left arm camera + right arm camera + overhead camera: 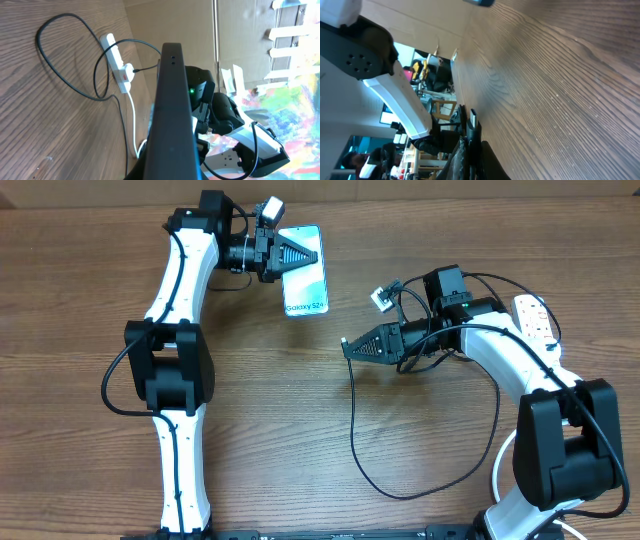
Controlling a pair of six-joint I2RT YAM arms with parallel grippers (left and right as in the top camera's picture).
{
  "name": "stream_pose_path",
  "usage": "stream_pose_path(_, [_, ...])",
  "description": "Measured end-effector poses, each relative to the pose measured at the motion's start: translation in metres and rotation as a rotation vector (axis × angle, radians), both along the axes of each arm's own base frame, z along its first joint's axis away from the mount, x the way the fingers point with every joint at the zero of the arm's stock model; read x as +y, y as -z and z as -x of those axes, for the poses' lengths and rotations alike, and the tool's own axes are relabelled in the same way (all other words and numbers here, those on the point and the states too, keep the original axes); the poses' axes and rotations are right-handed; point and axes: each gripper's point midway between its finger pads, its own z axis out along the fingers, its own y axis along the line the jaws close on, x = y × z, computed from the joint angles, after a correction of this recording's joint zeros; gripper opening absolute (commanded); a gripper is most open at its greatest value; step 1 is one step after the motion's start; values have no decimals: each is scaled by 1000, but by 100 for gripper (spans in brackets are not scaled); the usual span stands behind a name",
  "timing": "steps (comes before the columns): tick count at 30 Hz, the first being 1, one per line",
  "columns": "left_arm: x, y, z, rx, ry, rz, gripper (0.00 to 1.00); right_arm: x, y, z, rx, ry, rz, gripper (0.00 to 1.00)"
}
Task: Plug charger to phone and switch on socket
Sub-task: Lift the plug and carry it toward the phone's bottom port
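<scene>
Here, right arm (500, 355) between phone (308, 288) and socket (537, 318)

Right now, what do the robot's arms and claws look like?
The left arm and right arm are white tubes with chunky black joints and thin black cables alongside. The left claw and right claw are black, pointy, ribbed triangles.

Brown wood-grain bench (300, 430) fills the overhead view, grain running left-right. Left wrist view: cardboard wall (200, 25) behind the bench, w/ white tape strips (287, 32) stuck on top right & a multicolour painted sheet (300, 110) below them. Right wrist view: cardboard panel (420, 25) at the bench edge, beyond it a blurred room w/ wooden chair frames (440, 107) & a teal-lit screen (357, 145); rest too soft to tell.
</scene>
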Motion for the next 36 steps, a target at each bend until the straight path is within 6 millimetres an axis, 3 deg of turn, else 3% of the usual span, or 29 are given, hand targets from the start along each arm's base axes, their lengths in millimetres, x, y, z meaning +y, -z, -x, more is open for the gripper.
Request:
stream_pose_path(13, [-23,-3,5,89,42,4,4,4,-8,-8,35,22,-29,4])
stream_pose_path(24, [-24,-1,5,171,35,-14,4,30,-12,5,19,-47,-42,4])
stream_pose_path(36, [-24,3,4,178,26,-42,4,36,-19,-11,6,-10,-50,4])
